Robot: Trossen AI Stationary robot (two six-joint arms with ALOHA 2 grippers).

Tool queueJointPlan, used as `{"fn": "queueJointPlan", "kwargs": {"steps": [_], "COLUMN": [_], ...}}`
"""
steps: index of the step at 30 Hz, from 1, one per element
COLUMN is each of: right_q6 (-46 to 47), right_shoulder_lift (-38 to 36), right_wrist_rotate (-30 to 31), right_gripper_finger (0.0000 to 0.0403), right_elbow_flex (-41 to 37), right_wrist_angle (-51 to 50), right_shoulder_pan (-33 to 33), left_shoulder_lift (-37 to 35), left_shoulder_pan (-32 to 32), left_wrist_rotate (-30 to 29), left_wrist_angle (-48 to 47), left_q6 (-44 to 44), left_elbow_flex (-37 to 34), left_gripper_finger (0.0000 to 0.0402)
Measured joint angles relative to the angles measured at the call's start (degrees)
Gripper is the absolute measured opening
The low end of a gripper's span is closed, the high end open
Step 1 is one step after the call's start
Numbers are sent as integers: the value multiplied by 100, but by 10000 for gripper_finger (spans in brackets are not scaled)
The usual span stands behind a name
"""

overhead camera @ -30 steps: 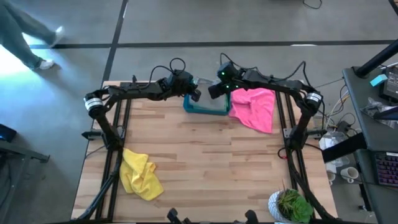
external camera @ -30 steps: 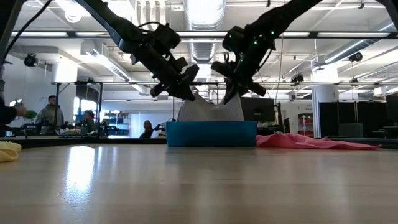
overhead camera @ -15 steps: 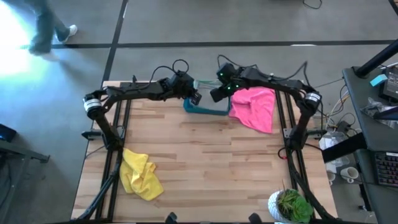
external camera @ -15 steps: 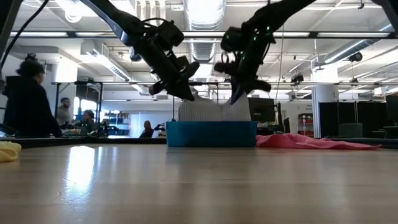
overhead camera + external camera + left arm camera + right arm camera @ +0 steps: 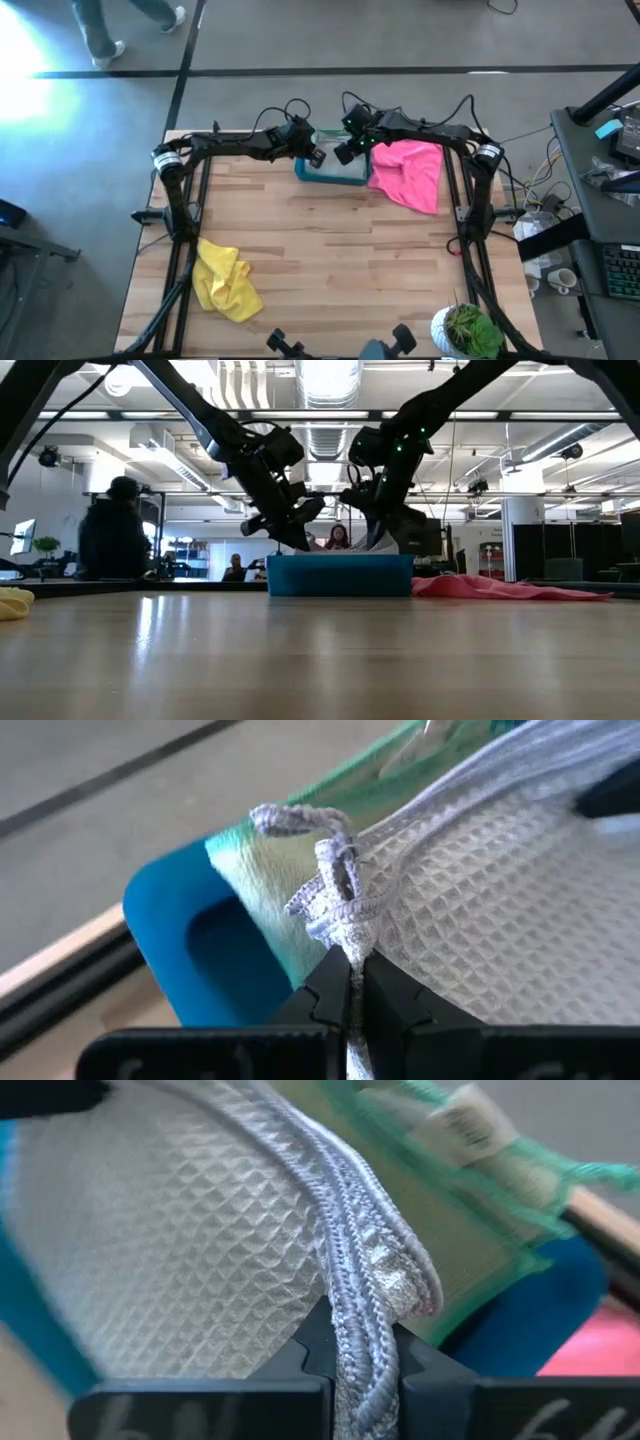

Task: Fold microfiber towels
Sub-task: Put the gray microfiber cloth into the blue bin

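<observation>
1. Closes the left gripper (image 5: 352, 982) fully on a bunched corner of the light grey towel (image 5: 480, 900); shows the cloth pinched between the two dark fingers in the left wrist view.
2. Closes the right gripper (image 5: 350, 1342) fully on the stitched hem of the same towel; shows the hem running down between the fingers in the right wrist view.
3. Places both grippers close together above the blue bin (image 5: 340, 574) at the far edge of the table (image 5: 330, 260).
4. Differs from a second ago: stood as a pale sheet well above the bin rim in the low view then, stretched between the two grippers; shows now only a small pale patch beside the right gripper, just over the rim.
5. Differs also in the high view: sets the left gripper slightly nearer the near edge than a second ago.
6. Suggests that the grey towel now sinks back toward the bin or shifts behind it, and is not yet clear of it; reads as a judgement only.
7. Leaves a pale green towel (image 5: 480, 1200) in the bin under the grey one.
8. Leaves the pink towel (image 5: 410, 172) spread loose just beside the bin, and the yellow towel (image 5: 225, 280) crumpled at the near left, well apart.
9. Implies an early stage: no towel folded on the table so far.
</observation>
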Motion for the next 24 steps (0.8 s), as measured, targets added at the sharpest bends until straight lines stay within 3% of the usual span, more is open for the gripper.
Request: {"fn": "queueJointPlan", "kwargs": {"steps": [8,19,24], "right_q6": [-407,-728,-849], "right_shoulder_lift": [64,98,132], "right_wrist_rotate": [401,266,246], "right_gripper_finger": [12,14,54], "right_elbow_flex": [0,-9,-20], "right_wrist_angle": [228,310,217], "right_shoulder_pan": [-194,-300,-318], "left_shoulder_lift": [11,35,35], "left_shoulder_pan": [87,136,145], "left_wrist_rotate": [-278,-362,-466], "left_wrist_angle": [569,760,714], "left_q6": [13,510,859], "left_elbow_flex": [-13,-28,-37], "left_gripper_finger": [6,10,24]}}
